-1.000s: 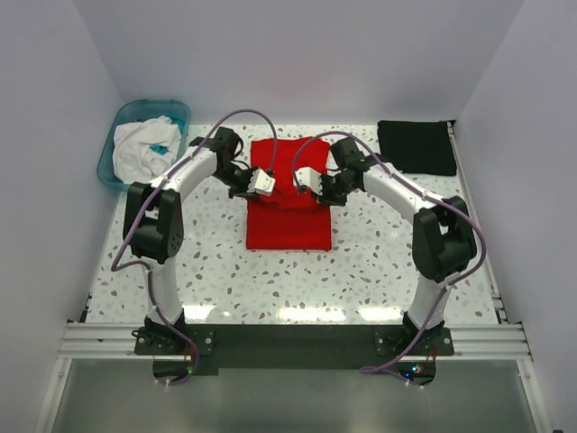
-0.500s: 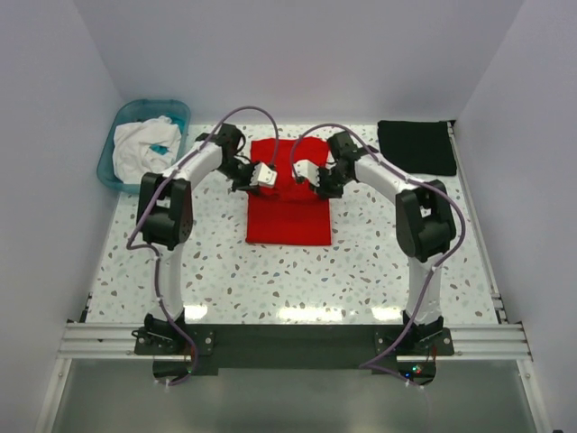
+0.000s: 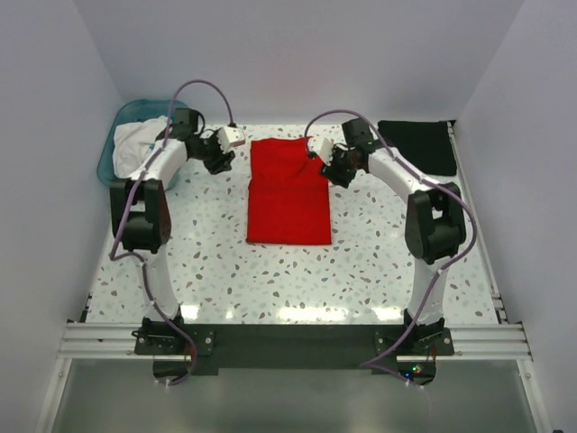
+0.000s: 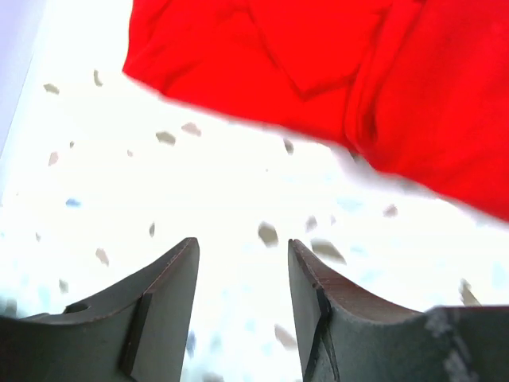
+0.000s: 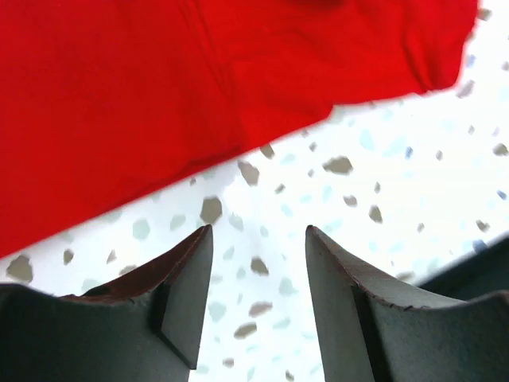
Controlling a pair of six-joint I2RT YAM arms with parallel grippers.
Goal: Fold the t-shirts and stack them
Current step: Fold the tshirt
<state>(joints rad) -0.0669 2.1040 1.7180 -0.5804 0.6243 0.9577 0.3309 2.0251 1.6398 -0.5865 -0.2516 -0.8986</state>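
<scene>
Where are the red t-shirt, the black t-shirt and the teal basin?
red t-shirt [image 3: 288, 198], top view, middle of the folded cloth.
black t-shirt [image 3: 416, 147], top view, centre of the folded rectangle.
teal basin [image 3: 133, 108], top view, far rim.

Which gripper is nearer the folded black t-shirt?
Right. The right gripper is between the red t-shirt and black t-shirt; the left gripper is beyond the red one.

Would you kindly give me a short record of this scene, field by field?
red t-shirt: folded rectangle, flat at the middle of the table
black t-shirt: folded, far right corner, apart from the red t-shirt
teal basin: far left corner, white cloth inside
left hand: open, empty, off the red t-shirt's left edge
right hand: open, empty, off its right edge
stack: not yet made
</scene>
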